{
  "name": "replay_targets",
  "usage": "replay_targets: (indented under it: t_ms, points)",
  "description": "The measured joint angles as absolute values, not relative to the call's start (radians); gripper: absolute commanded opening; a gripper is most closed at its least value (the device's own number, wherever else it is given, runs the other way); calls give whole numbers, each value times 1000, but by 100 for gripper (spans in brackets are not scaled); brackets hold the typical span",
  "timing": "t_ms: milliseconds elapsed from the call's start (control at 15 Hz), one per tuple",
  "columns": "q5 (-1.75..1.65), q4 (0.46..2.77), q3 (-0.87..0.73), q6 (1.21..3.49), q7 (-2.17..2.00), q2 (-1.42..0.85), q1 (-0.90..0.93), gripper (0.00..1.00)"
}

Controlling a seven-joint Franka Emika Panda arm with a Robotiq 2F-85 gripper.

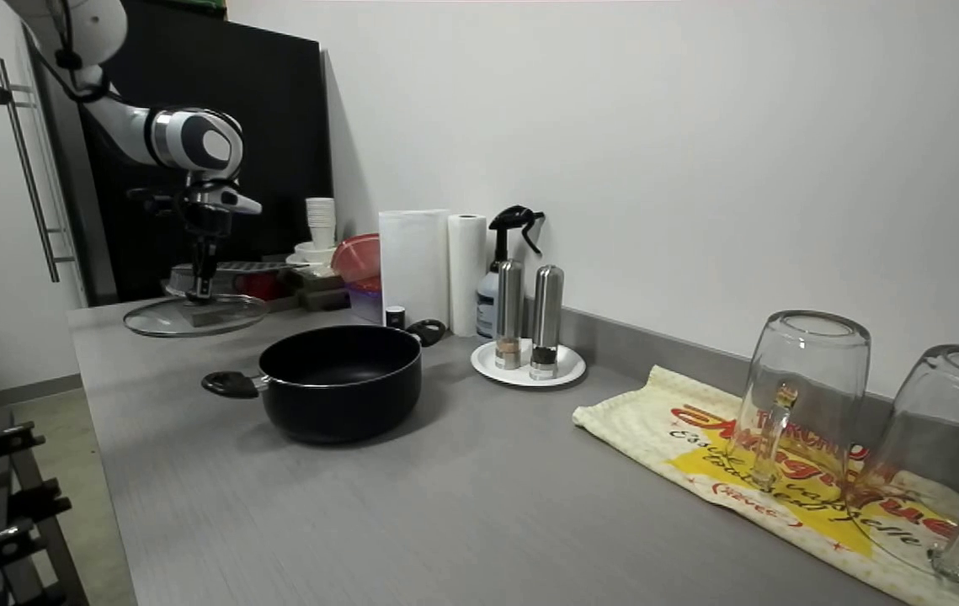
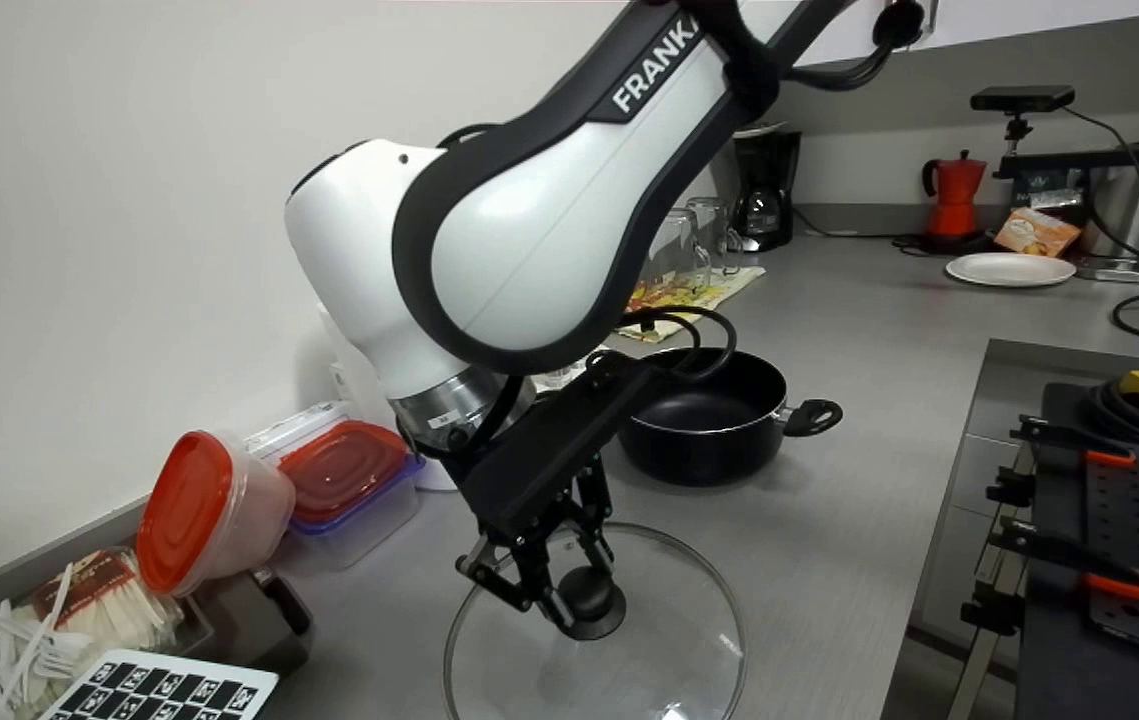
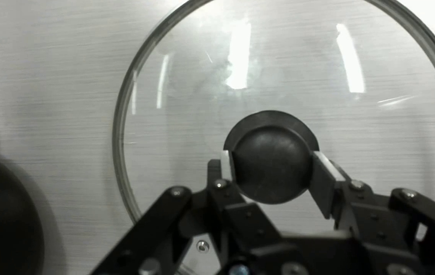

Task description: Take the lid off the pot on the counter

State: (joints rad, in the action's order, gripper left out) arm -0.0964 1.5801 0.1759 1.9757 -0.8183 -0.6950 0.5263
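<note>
The pot (image 1: pixel 343 412) stands uncovered on the grey counter (image 1: pixel 462 513), its dark inside showing in both exterior views; it is also in an exterior view (image 2: pixel 701 455) and at the left edge of the wrist view (image 3: pixel 3 214). The round glass lid (image 1: pixel 161 321) is apart from the pot, beside it, at the end of the counter near the arm. The lid (image 2: pixel 659 670) looks level; it is held clear of the counter. My gripper (image 3: pixel 271 156) has its two pads against the sides of the lid's black knob (image 3: pixel 272 172); the gripper (image 2: pixel 577 585) points down at it.
Red-lidded plastic containers (image 2: pixel 344 475) and a box of cutlery (image 2: pixel 109 600) stand along the wall. A spray bottle (image 1: pixel 487 299) and two grinders on a white plate (image 1: pixel 521 376) stand behind the pot. Upturned glasses (image 1: pixel 812 379) rest on a patterned cloth (image 1: pixel 656 412).
</note>
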Motion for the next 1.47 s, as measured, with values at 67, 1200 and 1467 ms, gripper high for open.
replay_targets:
  t_ms: [67, 1200, 1467]
  points:
    - [-96, 1560, 175, 1986, -825, -710, 527, 25]
    - [-157, 1505, 75, 2167, -849, -842, 636, 25]
    - [-168, 1506, 69, 2162, -842, -858, 646, 25]
